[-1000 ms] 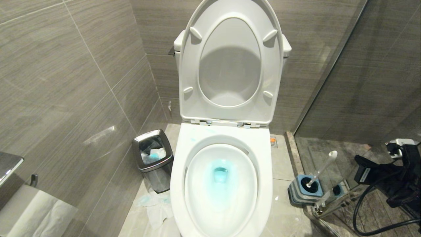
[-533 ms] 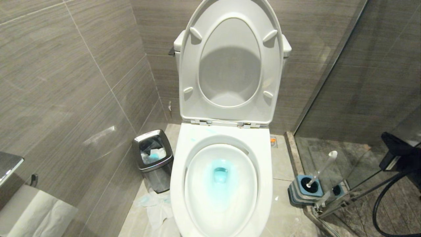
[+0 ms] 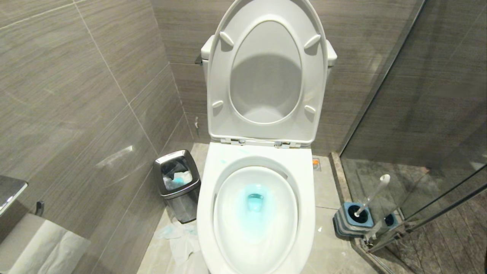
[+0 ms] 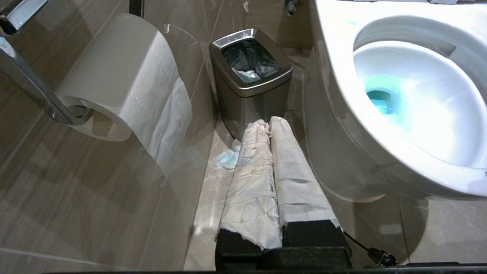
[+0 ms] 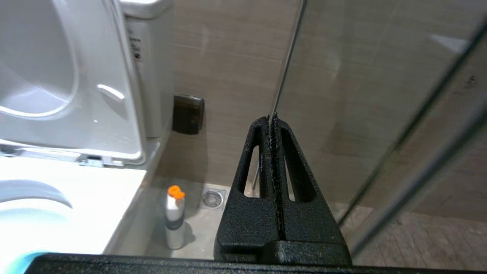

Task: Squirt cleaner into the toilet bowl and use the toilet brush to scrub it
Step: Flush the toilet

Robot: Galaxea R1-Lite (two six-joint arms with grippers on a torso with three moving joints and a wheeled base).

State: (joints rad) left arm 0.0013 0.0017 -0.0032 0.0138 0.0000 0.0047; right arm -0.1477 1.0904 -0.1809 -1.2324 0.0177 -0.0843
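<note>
Toilet bowl (image 3: 255, 213): nearest, seat and lid raised; cleaner (image 3: 254, 201) pools aqua at its drain. Left gripper (image 4: 271, 125): jaws pressed together, empty, beside bowl. Right gripper (image 5: 273, 121): jaws closed, empty. Toilet brush (image 3: 371, 197): in holder (image 3: 352, 220), floor's right edge.

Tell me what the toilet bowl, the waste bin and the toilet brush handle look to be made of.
Toilet bowl: glazed white ceramic, judging by its glossy, reflective surface.
Waste bin: brushed metal, likely steel, with a shiny silver rim and a dark bag inside.
Toilet brush handle: smooth white, probably plastic; the look leaves that open.
</note>
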